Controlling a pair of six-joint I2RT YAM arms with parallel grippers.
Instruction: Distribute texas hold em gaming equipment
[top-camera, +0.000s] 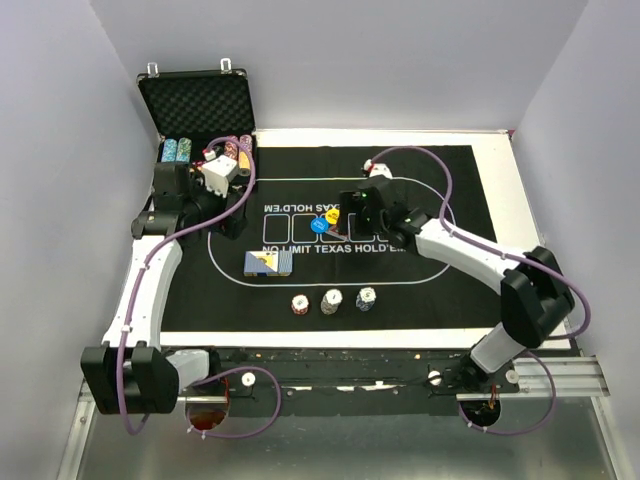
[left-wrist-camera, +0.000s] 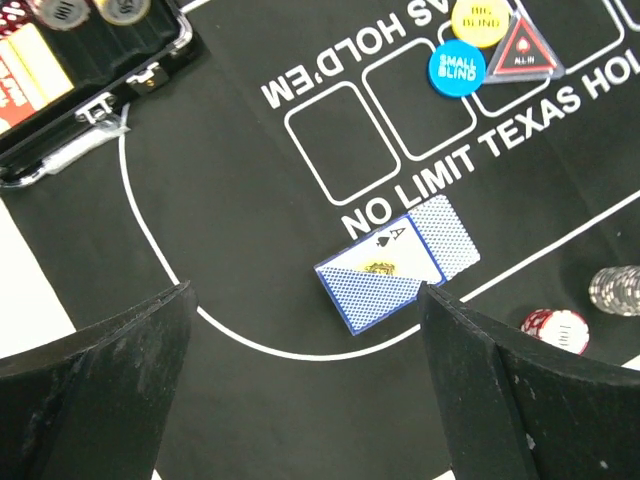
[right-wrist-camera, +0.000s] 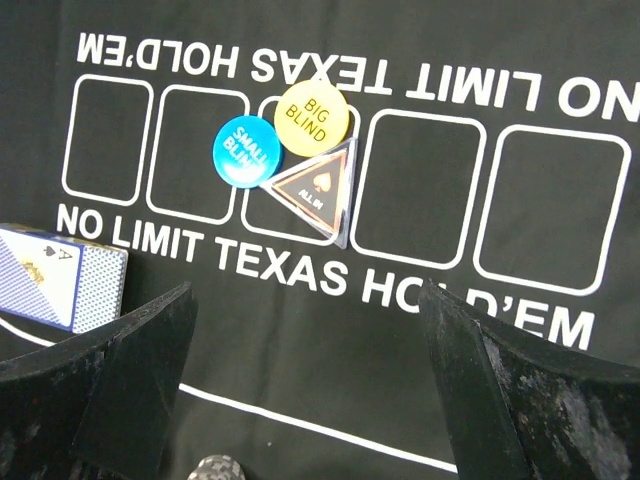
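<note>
A blue card box lies on the mat's near left, with an ace printed on it; it also shows in the right wrist view. Three chip stacks stand in a row near the mat's front. A blue button, a yellow button and a dark red triangular marker touch each other at mat centre. My left gripper hangs open and empty above the mat's left. My right gripper hangs open and empty just right of the buttons.
The open metal case stands at the back left with more chips and a card box inside; its latch edge shows in the left wrist view. The black mat covers most of the table. Walls close in on both sides.
</note>
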